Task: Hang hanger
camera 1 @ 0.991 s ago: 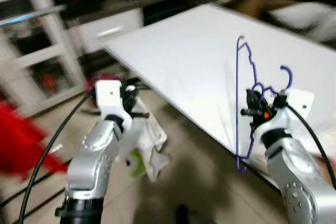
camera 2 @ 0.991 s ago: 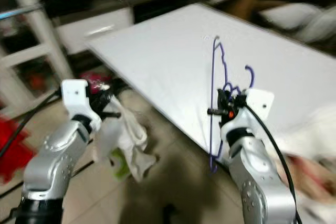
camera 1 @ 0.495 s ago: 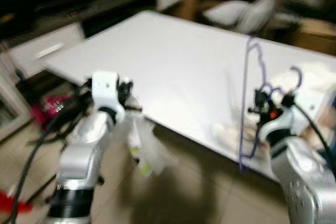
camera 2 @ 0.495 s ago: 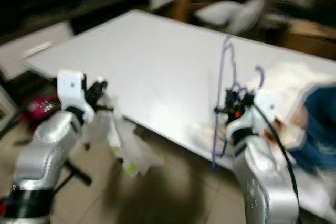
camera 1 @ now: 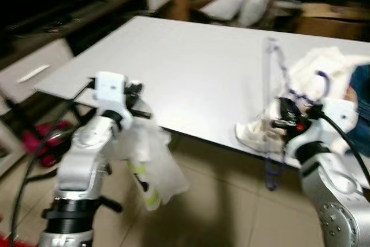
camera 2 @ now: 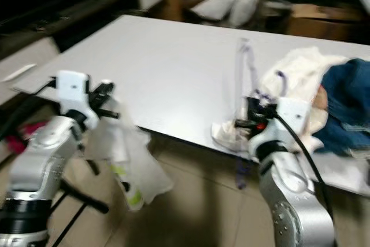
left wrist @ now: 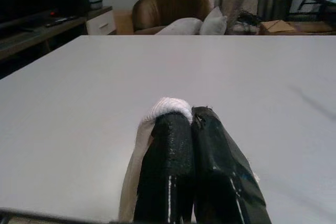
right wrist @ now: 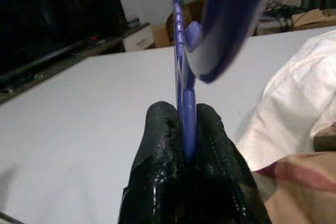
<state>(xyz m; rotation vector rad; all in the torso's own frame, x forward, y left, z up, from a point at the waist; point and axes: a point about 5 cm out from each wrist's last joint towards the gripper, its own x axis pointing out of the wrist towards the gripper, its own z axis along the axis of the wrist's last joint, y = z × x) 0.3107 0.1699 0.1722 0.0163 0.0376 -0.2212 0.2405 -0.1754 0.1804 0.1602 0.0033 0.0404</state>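
A thin purple hanger (camera 1: 267,79) stands upright over the near edge of the white table (camera 1: 191,62). My right gripper (camera 1: 283,120) is shut on its middle, near the hook. In the right wrist view the two black fingers (right wrist: 163,129) pinch the purple hanger (right wrist: 178,35). My left gripper (camera 1: 137,103) is beside the table's near left corner, shut on a white garment (camera 1: 153,163) with a green patch that hangs toward the floor. The left wrist view has white cloth (left wrist: 168,106) bunched at the closed fingertips (left wrist: 173,129).
Clothes are piled on the table's right end: a white cloth (camera 1: 324,67) and a blue garment (camera 2: 347,99). A small white cloth (camera 1: 251,134) lies at the near edge. A brown armchair (left wrist: 168,6) with pillows and a cardboard box (camera 1: 324,24) stand behind. Low white drawers (camera 1: 29,73) are left.
The camera has swung right: the white shelf and red things left the picture and the clothes pile came in. Both grippers keep their hold on the garment and the hanger.
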